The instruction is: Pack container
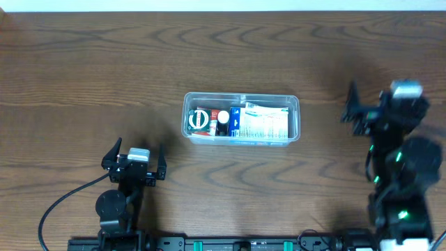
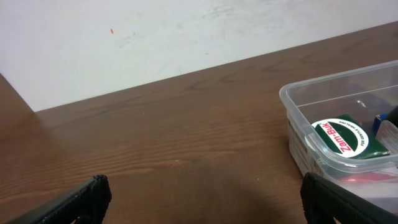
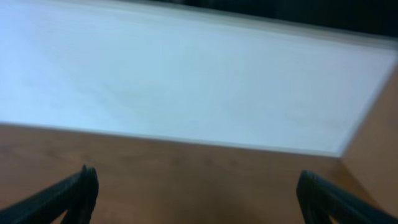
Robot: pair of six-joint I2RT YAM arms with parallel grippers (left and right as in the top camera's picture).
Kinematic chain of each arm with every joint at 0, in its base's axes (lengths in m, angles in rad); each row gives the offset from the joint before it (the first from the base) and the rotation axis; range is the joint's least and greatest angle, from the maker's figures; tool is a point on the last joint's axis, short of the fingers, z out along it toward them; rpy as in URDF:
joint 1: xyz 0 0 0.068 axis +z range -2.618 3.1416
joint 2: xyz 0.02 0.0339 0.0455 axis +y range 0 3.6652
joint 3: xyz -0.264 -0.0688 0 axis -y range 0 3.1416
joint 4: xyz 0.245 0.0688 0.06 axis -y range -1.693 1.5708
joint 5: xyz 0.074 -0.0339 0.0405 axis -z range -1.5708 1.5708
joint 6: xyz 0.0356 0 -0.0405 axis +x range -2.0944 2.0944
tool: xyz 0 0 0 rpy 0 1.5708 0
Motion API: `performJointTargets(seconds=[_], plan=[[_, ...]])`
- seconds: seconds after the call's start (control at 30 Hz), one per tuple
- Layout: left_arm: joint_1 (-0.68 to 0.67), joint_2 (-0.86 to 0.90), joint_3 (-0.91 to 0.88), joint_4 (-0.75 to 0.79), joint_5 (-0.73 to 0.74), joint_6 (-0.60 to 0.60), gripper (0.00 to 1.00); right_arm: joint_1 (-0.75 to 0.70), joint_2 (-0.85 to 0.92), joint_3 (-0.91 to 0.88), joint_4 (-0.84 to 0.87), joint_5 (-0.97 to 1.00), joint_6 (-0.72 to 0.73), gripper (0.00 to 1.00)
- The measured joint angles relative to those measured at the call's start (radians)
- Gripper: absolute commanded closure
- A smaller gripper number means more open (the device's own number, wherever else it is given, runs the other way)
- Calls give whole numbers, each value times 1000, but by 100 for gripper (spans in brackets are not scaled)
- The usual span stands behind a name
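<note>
The container [image 1: 241,95] is sitting in the middle of the table [image 1: 70,70], ahead and to the right of the left gripper [image 1: 136,157], whose jaws are gaping wide and empty. The right gripper [image 1: 355,111] is hovering well apart on the container's other side, apparently spread too, though its view is blurred.

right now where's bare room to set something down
The brown wooden table is bare between the clear rectangular plastic container and the far edge, and between it and the left tool or right tool. Only the container's inside is crowded.

Dark wood-grain table [image 1: 223,63], apparently white wall [image 2: 155,37] behind
</note>
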Motion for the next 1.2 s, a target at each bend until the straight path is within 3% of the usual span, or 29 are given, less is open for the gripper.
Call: performJointTargets(seconds=[0.2, 0.43, 0.87, 1.2], plan=[[0, -1, 0, 0, 0, 0, 2, -24, -251, -347, 212, -85, 43, 1], [0, -1, 0, 0, 0, 0, 2, -28, -437, -568, 222, -110, 76, 1], [0, -1, 0, 0, 0, 0, 2, -28, -628, -595, -79, -114, 80, 1], [0, -1, 0, 0, 0, 0, 2, -28, -631, -595, -90, -113, 80, 1]])
